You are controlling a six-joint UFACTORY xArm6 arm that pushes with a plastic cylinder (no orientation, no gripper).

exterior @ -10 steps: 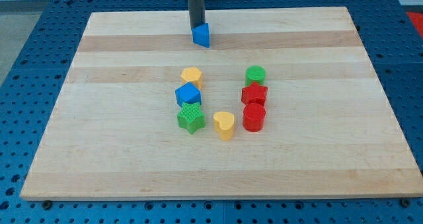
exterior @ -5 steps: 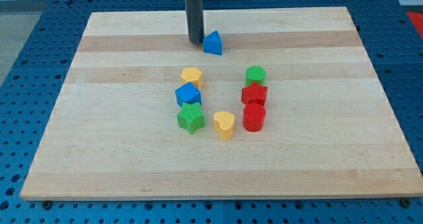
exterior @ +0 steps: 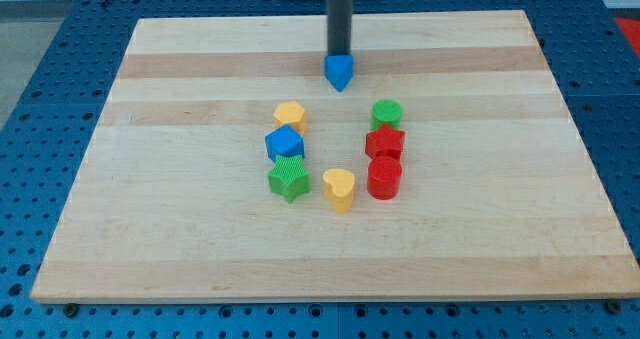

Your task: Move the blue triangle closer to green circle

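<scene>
Blocks sit in two short columns on the wooden worktop (exterior: 150, 229), and I place them all against the green circle (exterior: 387, 113). Farthest to its left, toward the view's bottom, are the green star (exterior: 289, 180) and the blue cube (exterior: 284, 143); the yellow block (exterior: 290, 115), its shape unclear to me, lies level with the circle. The yellow heart (exterior: 340, 189) sits down and to the left of it. The blue triangle (exterior: 339, 71) is near the circle, up and to its left, still apart from it. The tip (exterior: 339, 57) touches the triangle's far edge, on the side toward the view's top; the arm has no hand, only this rod, so nothing is grasped. Directly below the circle stand the red star (exterior: 385, 143) and then the red cylinder (exterior: 384, 177), close together.

I judge the push to be under way, the gap not yet closed. The next move, I think, calls for a stroke down and to the view's right, with the tip set more on the triangle's upper left so it does not slip sideways.

The rod's upper part is cut off by the view's top, and the exact contact point behind the triangle is hard to make out.
</scene>
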